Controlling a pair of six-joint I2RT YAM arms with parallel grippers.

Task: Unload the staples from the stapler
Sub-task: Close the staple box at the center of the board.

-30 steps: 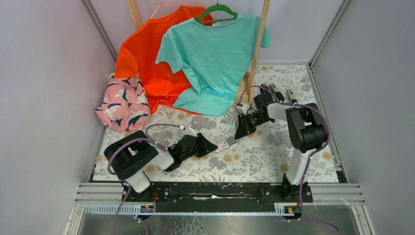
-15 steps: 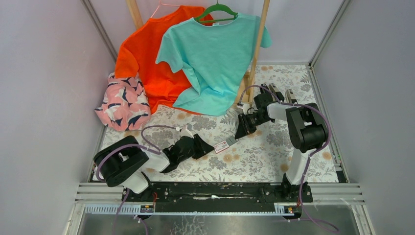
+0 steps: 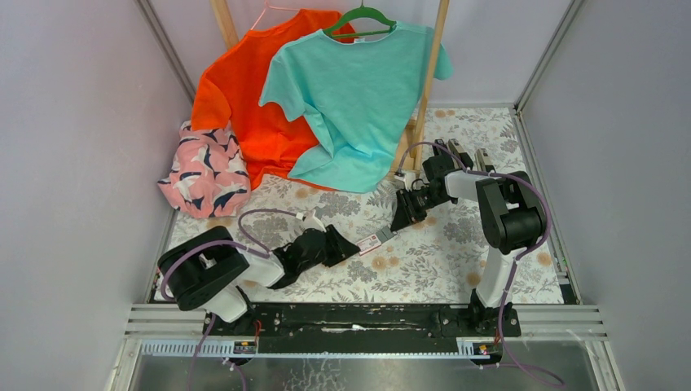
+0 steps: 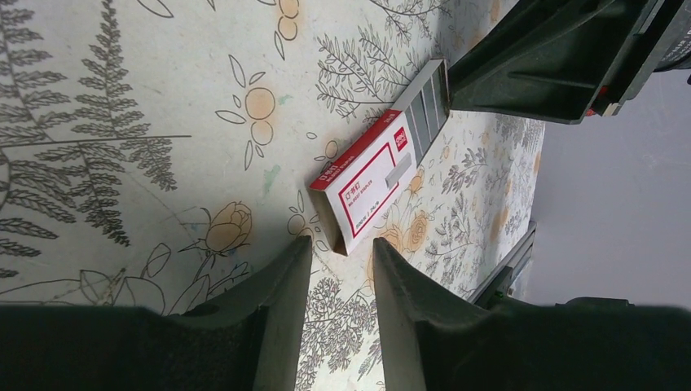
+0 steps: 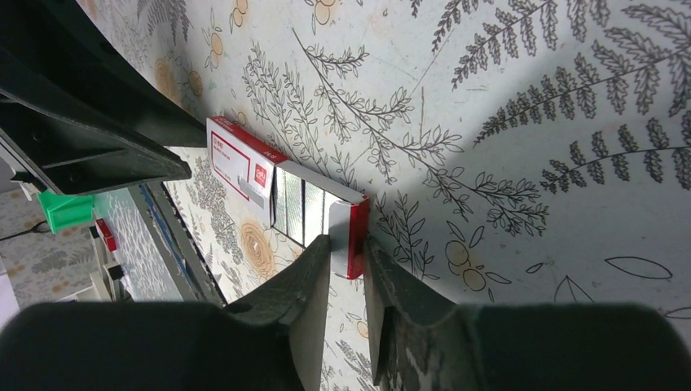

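Cloth with a print of flowers and ferns covers the worktop (image 3: 456, 261) in the top view. An orange shirt (image 3: 244, 106) and a teal shirt (image 3: 358, 106) hang at the back, and a soft pink patterned bundle (image 3: 204, 175) lies beside them. A small flat cardboard box (image 3: 371, 243) lies between the two arms. Its long axis runs from near left to far right. The left tool (image 3: 355, 245) is at its near end and the right tool (image 3: 398, 225) at its far end.

In the left wrist view the box has a white sleeve (image 4: 363, 191) with red borders. The staples (image 4: 429, 110) are shiny silvery strips lying in the part pulled out of the sleeve, on the side away from this camera. The left tool is released. Its dark fingers stand apart with nothing between them, and the sleeve's corner is just beyond their tips.

In the right wrist view the right tool is clenched on the red end wall of the drawer (image 5: 350, 232). The strips lie side by side in it, each one crosswise to the long axis of the box.
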